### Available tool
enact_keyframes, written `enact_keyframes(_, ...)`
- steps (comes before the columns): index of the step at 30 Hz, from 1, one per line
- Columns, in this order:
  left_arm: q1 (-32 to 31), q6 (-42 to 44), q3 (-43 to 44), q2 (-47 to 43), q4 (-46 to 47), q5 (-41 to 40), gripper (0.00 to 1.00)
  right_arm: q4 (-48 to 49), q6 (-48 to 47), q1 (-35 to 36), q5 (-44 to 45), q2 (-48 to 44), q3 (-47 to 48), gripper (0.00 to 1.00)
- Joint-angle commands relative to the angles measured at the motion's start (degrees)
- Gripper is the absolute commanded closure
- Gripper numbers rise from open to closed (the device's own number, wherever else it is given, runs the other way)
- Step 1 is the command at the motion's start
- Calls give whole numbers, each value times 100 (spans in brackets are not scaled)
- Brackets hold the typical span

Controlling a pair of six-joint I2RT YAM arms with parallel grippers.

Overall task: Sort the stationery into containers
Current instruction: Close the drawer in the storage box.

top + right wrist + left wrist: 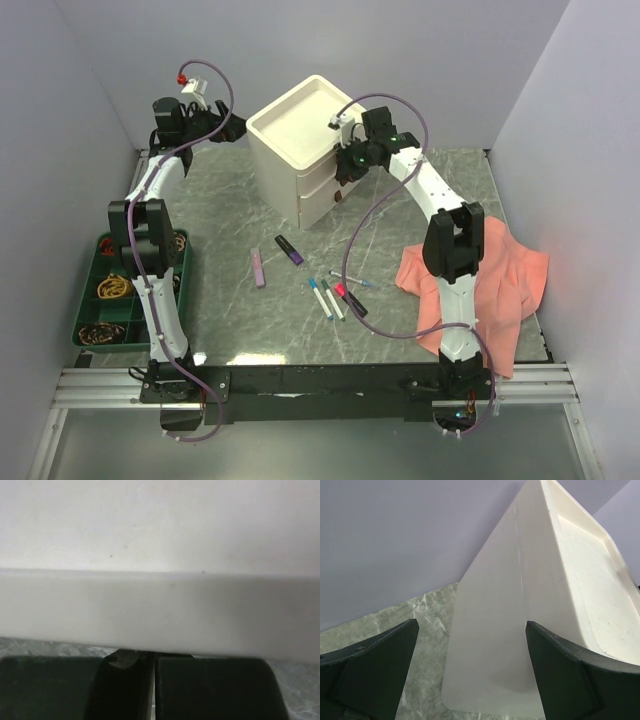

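The cream-white drawer box point(296, 140) stands at the back middle of the table. My left gripper point(236, 127) is open at the box's rear left side; in the left wrist view point(472, 667) the box wall point(495, 630) lies between the spread fingers. My right gripper point(346, 168) is shut at the upper drawer front point(160, 605), with nothing between its fingers point(125, 690). On the table lie a lilac highlighter point(259, 268), a purple highlighter point(290, 250), blue-capped pens point(321, 296) and a red-and-black marker point(349, 298).
A green compartment tray point(92, 250) holding rubber bands sits at the left edge. A salmon-pink cloth point(490, 280) lies at the right, under the right arm. The lower drawer's brown pull tab point(338, 197) shows below my right gripper.
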Motion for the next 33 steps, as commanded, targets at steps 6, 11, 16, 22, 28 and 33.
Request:
enact_keyframes(6,-387,200,226,-12,-273,669,2,679,558,60,-23,261,295,94)
enact_keyframes(11,-273,148,218,-30,-300,371,1,696,760,34,-32,-317,-46,91)
enact_keyframes(16,-27,156,244,-135,-405,28,1,354,865,-45,73,-1134,-495,85)
enact_keyframes(22,500,-371,78,-232,-186,-158,0,931,2259,-1009,-1901,-2234,-2181,52)
enact_keyframes(28,536,-127,-212,-434,-343,263,1,7073,8229,-1548,-4259,-2122,-4843,52)
enact_keyframes(33,475,760,-90,-469,-1211,256,0,8639,9477,-1610,-4216,-1463,-4496,49)
